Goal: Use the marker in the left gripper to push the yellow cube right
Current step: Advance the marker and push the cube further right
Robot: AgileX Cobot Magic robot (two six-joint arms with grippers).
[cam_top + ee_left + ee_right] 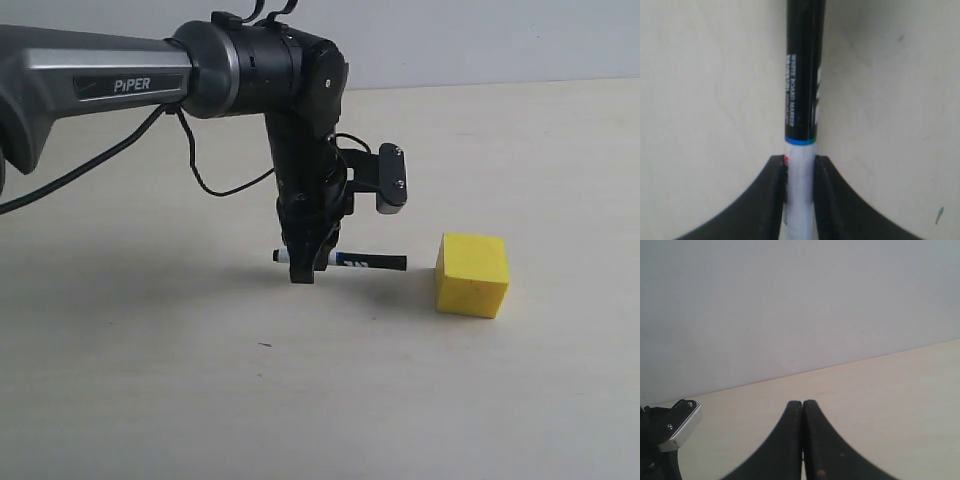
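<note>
The marker (355, 262) is pinched crosswise in my left claw (303, 272), lying level and low over the table (200, 400); I cannot tell whether it touches the surface. My two black jaws clamp its white part from either side. Just past my fingertips (775, 180) a thin blue ring runs round the barrel, and beyond it comes a long black stretch with white print. Most of the marker's length sticks out of the claw on one side, and only a short stub shows on the other.

The yellow cube (472, 275) sits on the table off the long black end of the marker, in line with it. It is near but apart, with a strip of bare table between tip and cube. No part of my claw touches it.

My left arm comes in level, then bends down at the wrist so the claw points at the table. A small grey-faced block (392, 180) juts from the wrist on the cube's side, above the marker, and black cables (190, 165) loop behind.

My right claw (802, 405) has its jaws pressed together with nothing between them, facing the pale wall (790, 300) across the table's far edge.
</note>
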